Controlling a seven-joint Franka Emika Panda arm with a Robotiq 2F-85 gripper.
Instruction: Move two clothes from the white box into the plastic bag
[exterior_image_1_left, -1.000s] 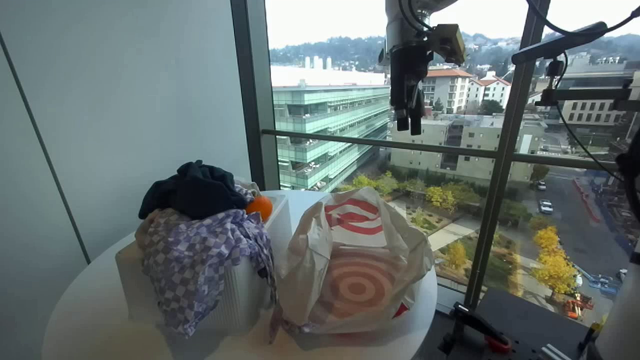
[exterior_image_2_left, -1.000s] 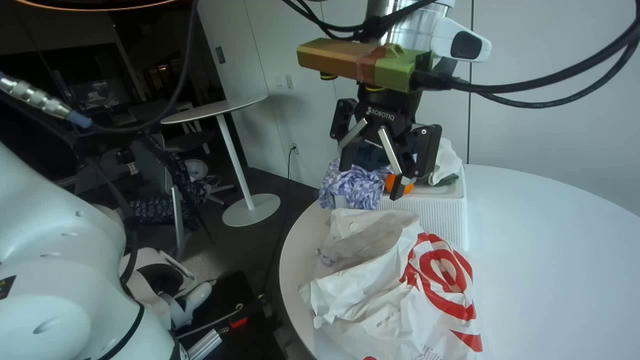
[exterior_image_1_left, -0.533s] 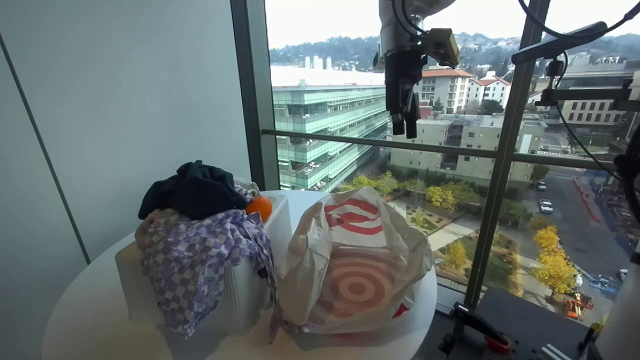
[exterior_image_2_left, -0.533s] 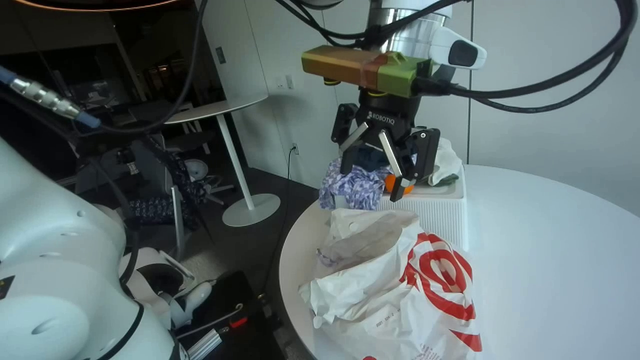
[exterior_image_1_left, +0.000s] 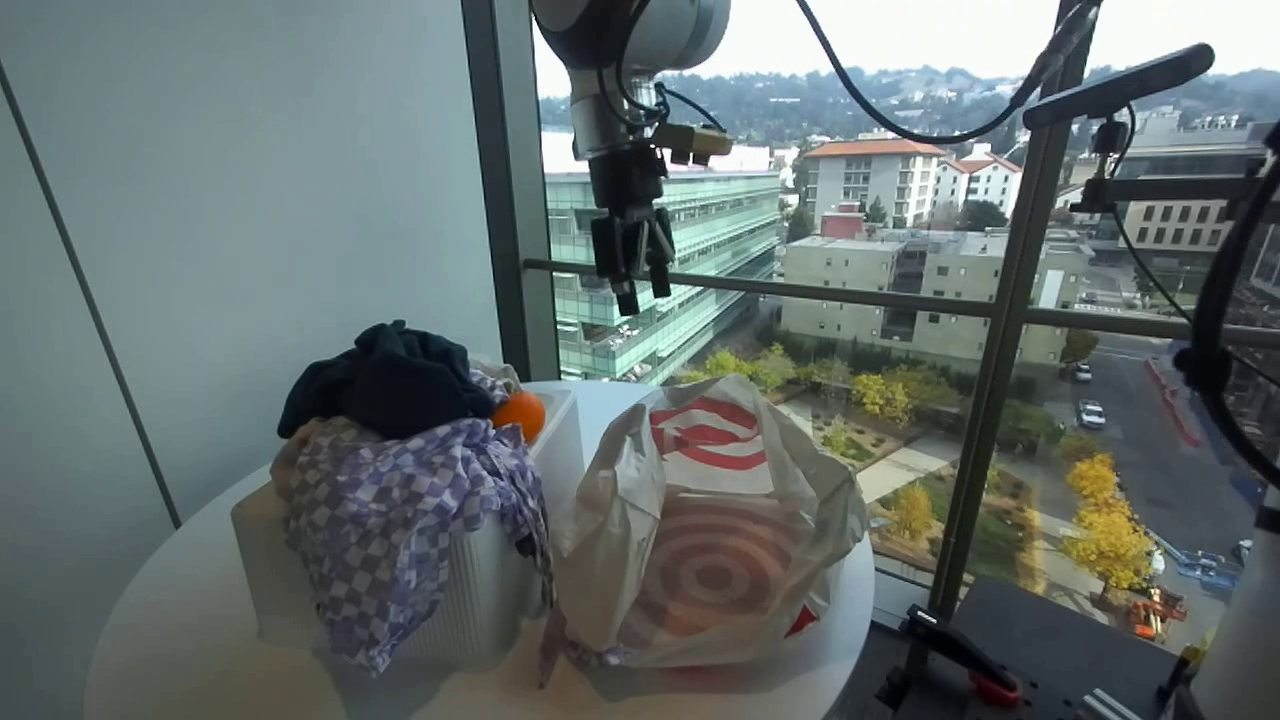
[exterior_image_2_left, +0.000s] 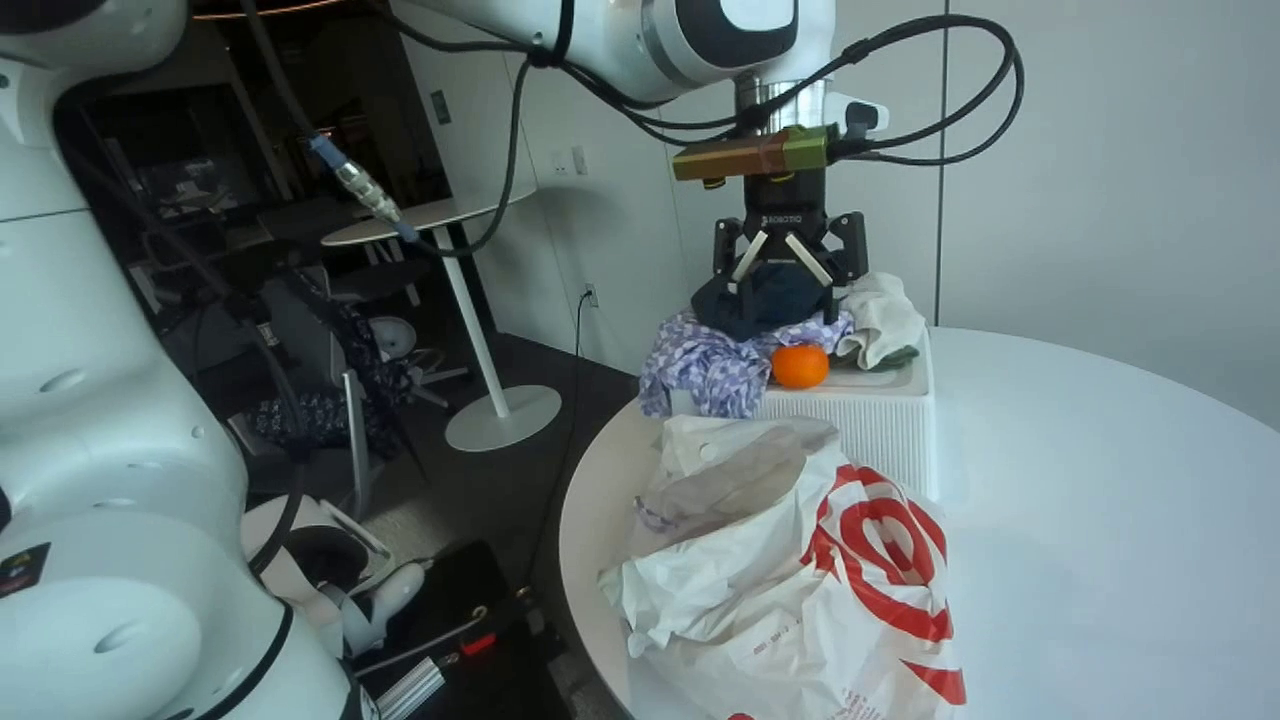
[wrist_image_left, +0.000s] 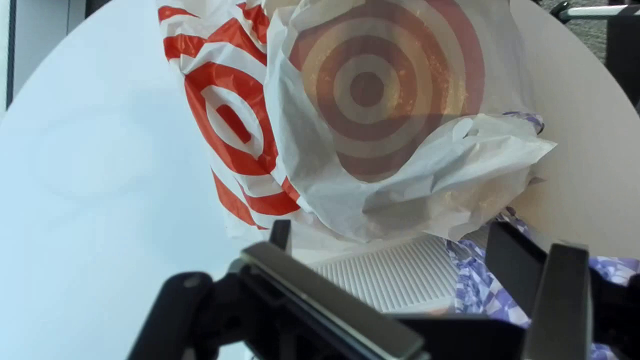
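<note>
Closest, in an exterior view, loomed my arm; then the bag slouched on the table, mouth gaping, red rings down its side. Just behind it stood the box, and what a heap it carried! The checked cloth spilled over its side, with the orange thing just beside it, at the rim. Next was my gripper: I had it hanging well above the table, fingers spread wide, clear of the heap. Past those fingers, there was the dark cloth, topping the pile! So both clothes were at the box, not yet bagged; how deep they reached inside, I couldn't tell. Alongside lay the pale cloth, and behind it all rose the wall.
</note>
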